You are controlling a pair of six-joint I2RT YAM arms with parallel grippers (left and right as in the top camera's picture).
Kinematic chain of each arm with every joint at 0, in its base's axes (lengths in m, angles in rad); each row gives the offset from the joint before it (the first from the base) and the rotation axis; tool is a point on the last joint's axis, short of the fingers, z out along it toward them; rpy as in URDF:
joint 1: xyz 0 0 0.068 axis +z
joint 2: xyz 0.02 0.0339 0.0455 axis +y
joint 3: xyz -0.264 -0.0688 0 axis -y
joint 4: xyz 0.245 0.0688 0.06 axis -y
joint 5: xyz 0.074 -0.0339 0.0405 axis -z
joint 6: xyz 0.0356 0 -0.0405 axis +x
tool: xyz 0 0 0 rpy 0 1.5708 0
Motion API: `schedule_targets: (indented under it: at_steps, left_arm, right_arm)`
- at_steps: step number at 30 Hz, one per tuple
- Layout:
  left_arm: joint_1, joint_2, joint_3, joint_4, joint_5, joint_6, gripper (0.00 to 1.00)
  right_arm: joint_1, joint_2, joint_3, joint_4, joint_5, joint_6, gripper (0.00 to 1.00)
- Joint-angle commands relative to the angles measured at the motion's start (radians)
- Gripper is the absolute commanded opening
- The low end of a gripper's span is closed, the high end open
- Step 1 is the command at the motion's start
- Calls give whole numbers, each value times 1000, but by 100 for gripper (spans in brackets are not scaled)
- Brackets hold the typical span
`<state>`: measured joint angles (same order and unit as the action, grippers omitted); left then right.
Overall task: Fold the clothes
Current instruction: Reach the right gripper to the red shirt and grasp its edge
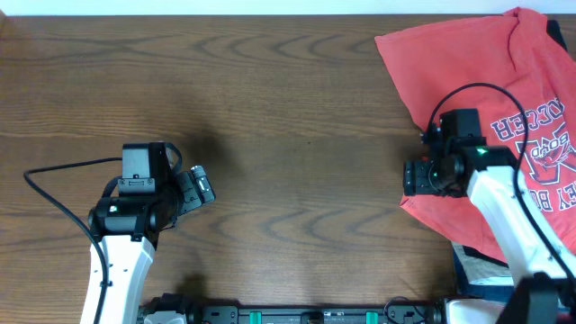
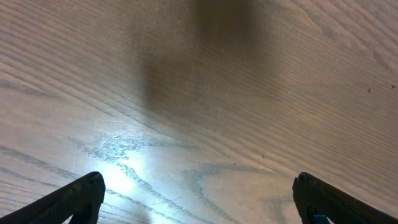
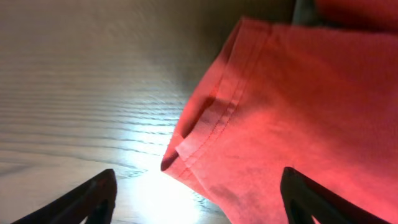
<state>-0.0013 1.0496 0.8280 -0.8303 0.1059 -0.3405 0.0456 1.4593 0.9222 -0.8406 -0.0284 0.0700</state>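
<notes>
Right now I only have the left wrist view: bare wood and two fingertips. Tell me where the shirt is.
Observer: The shirt lies spread out along the right side of the table, well away from your left gripper.
Operator: Give me the right gripper's state.
Observer: The right gripper is open at the shirt's left edge and holds nothing.
Operator: Say what is in front of its fingers.
Observer: A stitched hem, folded over at its corner, resting on the wood.
</notes>
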Motion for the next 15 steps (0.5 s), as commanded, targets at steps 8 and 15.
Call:
schedule_targets:
  at_steps: [8, 15]
  left_arm:
    - [-2, 3, 15, -3, 7, 2, 98]
    - [-2, 3, 15, -3, 8, 2, 98]
  right_arm:
    - [32, 189, 8, 28, 51, 43, 72]
    - [32, 285, 8, 57, 92, 108, 17]
